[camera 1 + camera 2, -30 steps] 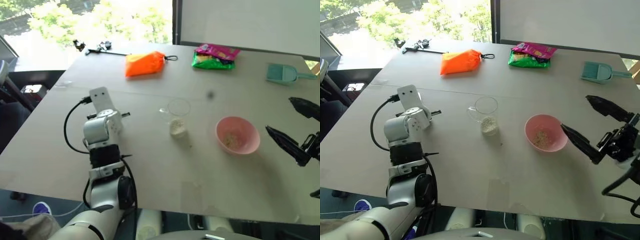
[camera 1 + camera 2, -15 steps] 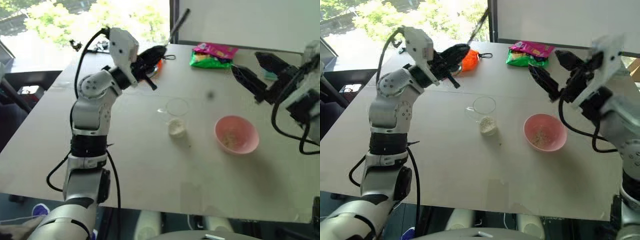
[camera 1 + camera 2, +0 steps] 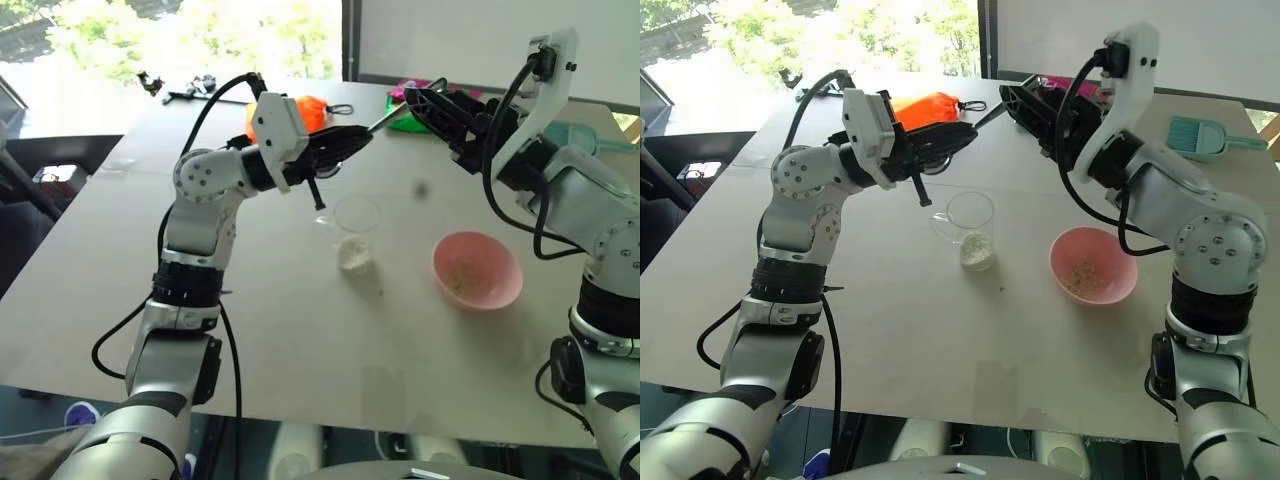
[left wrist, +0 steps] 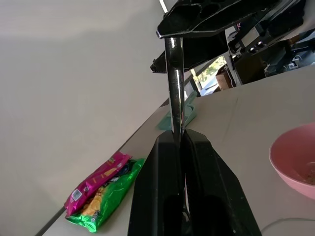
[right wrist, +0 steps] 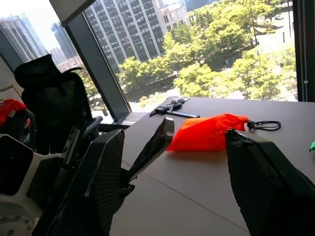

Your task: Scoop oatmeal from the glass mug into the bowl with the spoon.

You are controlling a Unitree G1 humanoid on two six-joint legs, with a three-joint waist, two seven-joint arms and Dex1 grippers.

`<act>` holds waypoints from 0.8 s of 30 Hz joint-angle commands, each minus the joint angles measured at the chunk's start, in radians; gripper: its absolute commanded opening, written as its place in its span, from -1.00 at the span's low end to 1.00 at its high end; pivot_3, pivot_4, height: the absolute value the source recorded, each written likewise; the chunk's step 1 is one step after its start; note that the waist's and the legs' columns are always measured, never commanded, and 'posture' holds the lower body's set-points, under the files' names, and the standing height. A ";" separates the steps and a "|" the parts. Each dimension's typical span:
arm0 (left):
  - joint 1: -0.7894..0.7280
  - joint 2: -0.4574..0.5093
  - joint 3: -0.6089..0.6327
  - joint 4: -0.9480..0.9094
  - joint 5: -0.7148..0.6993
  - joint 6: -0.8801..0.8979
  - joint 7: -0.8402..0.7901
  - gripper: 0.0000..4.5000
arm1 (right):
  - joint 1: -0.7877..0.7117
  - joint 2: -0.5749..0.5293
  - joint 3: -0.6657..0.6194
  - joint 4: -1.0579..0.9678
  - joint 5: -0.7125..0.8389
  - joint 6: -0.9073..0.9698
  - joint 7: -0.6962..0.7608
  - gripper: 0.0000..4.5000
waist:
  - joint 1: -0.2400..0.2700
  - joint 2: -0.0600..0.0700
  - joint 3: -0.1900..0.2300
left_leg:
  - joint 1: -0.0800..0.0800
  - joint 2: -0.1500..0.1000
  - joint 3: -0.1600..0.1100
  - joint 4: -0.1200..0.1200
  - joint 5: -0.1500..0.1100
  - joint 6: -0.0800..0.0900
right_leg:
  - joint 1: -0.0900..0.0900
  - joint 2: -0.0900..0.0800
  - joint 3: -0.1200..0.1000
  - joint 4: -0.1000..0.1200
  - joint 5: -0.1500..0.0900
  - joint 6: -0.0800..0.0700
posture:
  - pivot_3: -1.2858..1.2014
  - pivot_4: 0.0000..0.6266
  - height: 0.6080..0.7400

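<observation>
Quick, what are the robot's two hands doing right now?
Left gripper: shut on the spoon.
Right gripper: open, fingers either side of the spoon's end.

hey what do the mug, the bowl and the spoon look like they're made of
Mug: clear glass, since the table and the oatmeal inside show through its wall.
Bowl: probably plastic, an even matte pink with a thin rim.
Spoon: likely polished metal, silvery with bright mirror-like glints on the handle.
</observation>
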 commanded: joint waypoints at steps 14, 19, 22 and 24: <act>-0.008 -0.005 -0.004 -0.044 -0.008 -0.034 -0.005 -1.00 | -0.024 -0.005 -0.009 -0.006 0.090 0.042 -0.001 -0.97 | -0.001 0.001 0.001 | 0.001 0.001 0.000 0.000 0.000 0.000 | 0.000 0.000 0.001 0.001 0.000 0.000 | 0.03 -0.52 1.00; -0.004 0.005 0.052 -0.088 -0.173 0.257 0.018 -0.56 | -0.014 0.000 -0.044 0.010 0.123 0.020 -0.044 -1.00 | -0.003 0.001 0.001 | 0.001 0.002 0.000 0.000 0.000 0.000 | 0.000 0.000 0.000 0.001 0.000 0.000 | 0.03 -0.52 1.00; 0.007 0.019 0.138 -0.144 -0.290 0.471 0.130 -0.05 | -0.004 -0.009 -0.087 0.026 0.141 0.003 -0.083 -1.00 | -0.003 0.001 0.001 | 0.001 0.002 0.000 0.000 0.000 0.000 | 0.000 0.000 0.001 0.001 0.000 0.000 | 0.03 -0.52 1.00; 0.065 0.045 0.205 -0.220 -0.373 0.611 0.210 0.30 | 0.014 -0.024 -0.125 0.028 0.153 -0.009 -0.112 -1.00 | -0.005 0.001 0.001 | 0.001 0.003 -0.001 0.000 0.000 0.000 | 0.000 0.000 0.001 0.002 0.000 0.000 | 0.03 -0.52 1.00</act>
